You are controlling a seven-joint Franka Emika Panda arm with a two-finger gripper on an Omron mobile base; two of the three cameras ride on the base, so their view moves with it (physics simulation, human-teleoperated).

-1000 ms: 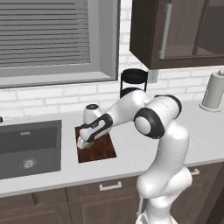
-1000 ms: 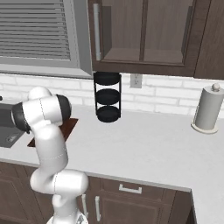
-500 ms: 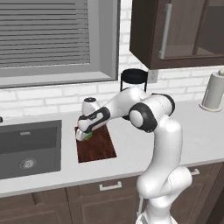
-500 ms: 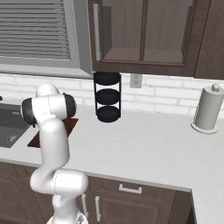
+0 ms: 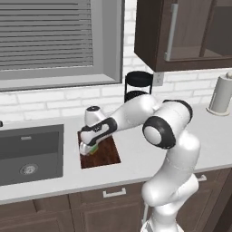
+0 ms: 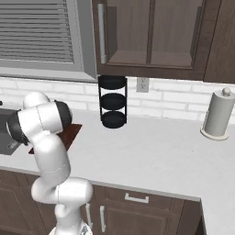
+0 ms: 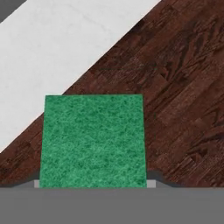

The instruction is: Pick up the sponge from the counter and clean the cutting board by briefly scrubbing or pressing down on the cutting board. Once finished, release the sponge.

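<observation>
The cutting board (image 5: 106, 154) lies on the counter (image 5: 136, 158) just right of the sink. My gripper (image 5: 88, 147) is over the board's left part, shut on the sponge (image 5: 93, 148), which is low on the wood. In the hand view the sponge's green top (image 7: 92, 140) sits between my fingers over the dark wood grain of the cutting board (image 7: 175, 87), with the pale counter (image 7: 65, 43) beyond the board's edge. Whether the sponge touches the board I cannot tell. From the right base view a corner of the cutting board (image 6: 71, 133) shows behind my arm.
A dark recessed sink (image 5: 27, 149) lies left of the board. A black tiered rack (image 5: 136, 86) stands against the brick wall behind it, and a paper towel roll (image 5: 220, 95) stands far right. Wall cabinets hang above. Open counter (image 6: 151, 156) stretches to the right.
The hand with the sponge has slid a little toward the front along the board's left side. The arm's elbow has swung with it. The grip is unchanged.
</observation>
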